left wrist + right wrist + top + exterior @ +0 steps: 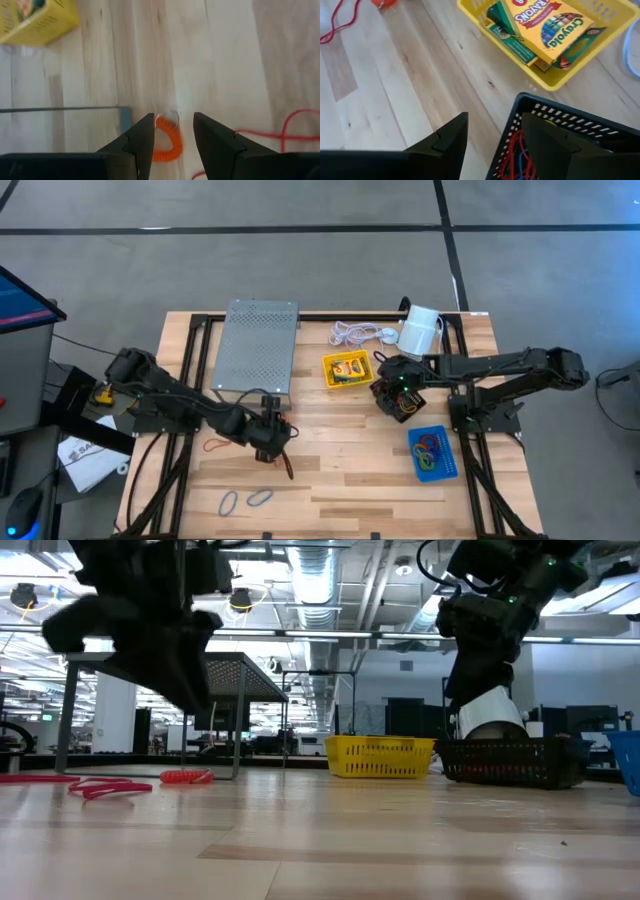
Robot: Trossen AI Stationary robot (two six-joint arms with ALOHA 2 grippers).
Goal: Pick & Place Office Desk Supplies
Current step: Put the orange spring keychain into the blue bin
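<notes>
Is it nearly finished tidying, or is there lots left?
Partly done. Crayon boxes already sit in the yellow tray, and bands lie in the blue tray and black mesh tray. The left pincer hangs open over an orange coiled band. Red bands and grey bands remain loose.

Both arms are dark, jointed links with black cabling; each pincer has two matte black wedge-shaped fingers (137,145), and a green indicator light sits near the right wrist

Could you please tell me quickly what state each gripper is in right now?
Left gripper: jaws open, straddling an orange coiled band on the table, not yet gripping.
Right gripper: jaws closed on the black mesh tray's rim, holding it.
</notes>
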